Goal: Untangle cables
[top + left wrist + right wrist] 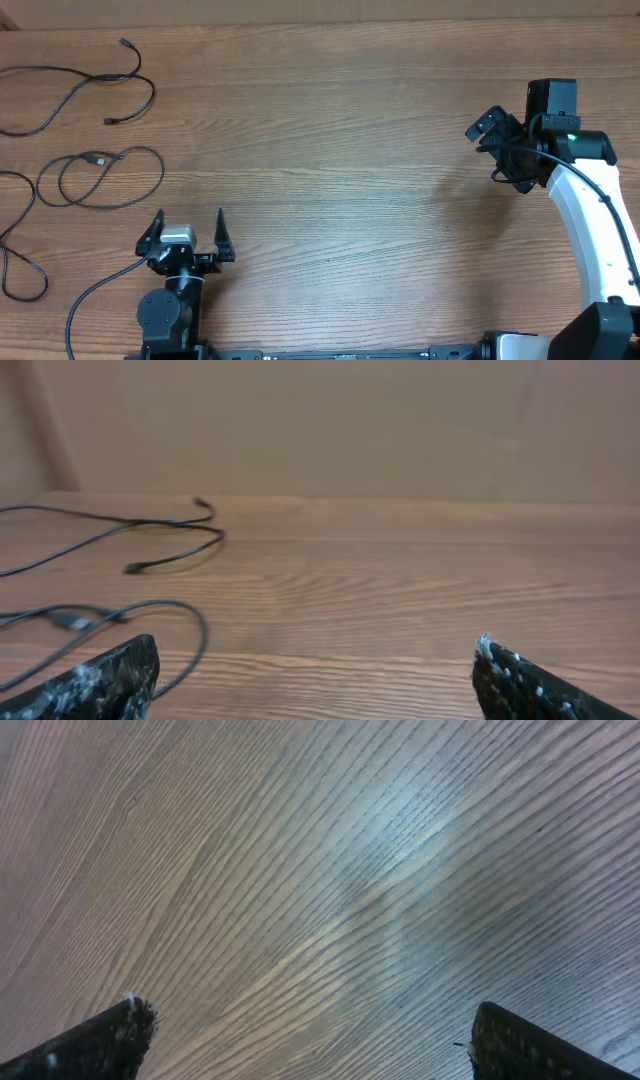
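One wide brown wooden surface (340, 150) fills the overhead view. Its whole middle and right part is bare wood, so there is much open room there.

Two white and black robot arms stand at the near edge. The left arm (165, 312) is low at the near left, and the right arm (590, 225) reaches up along the right side. Each arm carries one end effector. The left end effector (189, 214) points toward the far edge. Its two black fingers are spread wide, with only wood between them. The right end effector (500, 150) hangs over the right part of the surface. It is also spread wide and pinches nothing; its wrist view shows only wood grain below it.

The thin black flexible cables (90, 78) all lie in the far left part of the surface. I count three small plugs: a far plug (122, 43) close to the far edge, a middle plug (109, 121), and a near plug (95, 158) inside a double loop. I cannot tell how many separate cords there are, because several strands run out past the left edge. The double loop lies ahead and to the left of the left end effector, near it but apart from it. One more strand curves down along the left edge. The cables are well apart from the right end effector, with about half the width of the surface between them.
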Motion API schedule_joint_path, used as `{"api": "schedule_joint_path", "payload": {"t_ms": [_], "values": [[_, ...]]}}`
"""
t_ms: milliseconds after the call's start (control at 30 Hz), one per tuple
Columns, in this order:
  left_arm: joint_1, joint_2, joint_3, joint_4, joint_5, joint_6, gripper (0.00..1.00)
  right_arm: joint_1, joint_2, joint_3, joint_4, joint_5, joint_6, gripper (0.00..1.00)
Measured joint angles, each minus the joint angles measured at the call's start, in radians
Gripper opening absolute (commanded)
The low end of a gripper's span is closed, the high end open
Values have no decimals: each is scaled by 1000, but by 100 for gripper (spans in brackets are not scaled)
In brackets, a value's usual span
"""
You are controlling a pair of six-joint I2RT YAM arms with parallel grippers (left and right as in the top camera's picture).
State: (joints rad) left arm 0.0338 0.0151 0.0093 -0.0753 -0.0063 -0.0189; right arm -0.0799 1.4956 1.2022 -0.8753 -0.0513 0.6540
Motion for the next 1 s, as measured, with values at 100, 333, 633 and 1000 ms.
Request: {"api": "schedule_joint_path", "payload": {"t_ms": [100,333,633,1000], "values": [[0,0,0,0,-42,0,100,0,0,0,0,0,0,100],[0,0,0,0,-54,0,100,0,0,0,0,0,0,100],[0,0,0,-4,-32,0,99,0,0,0,0,0,0,100],[0,0,0,-3,-32,0,99,0,0,0,0,0,0,100]]}}
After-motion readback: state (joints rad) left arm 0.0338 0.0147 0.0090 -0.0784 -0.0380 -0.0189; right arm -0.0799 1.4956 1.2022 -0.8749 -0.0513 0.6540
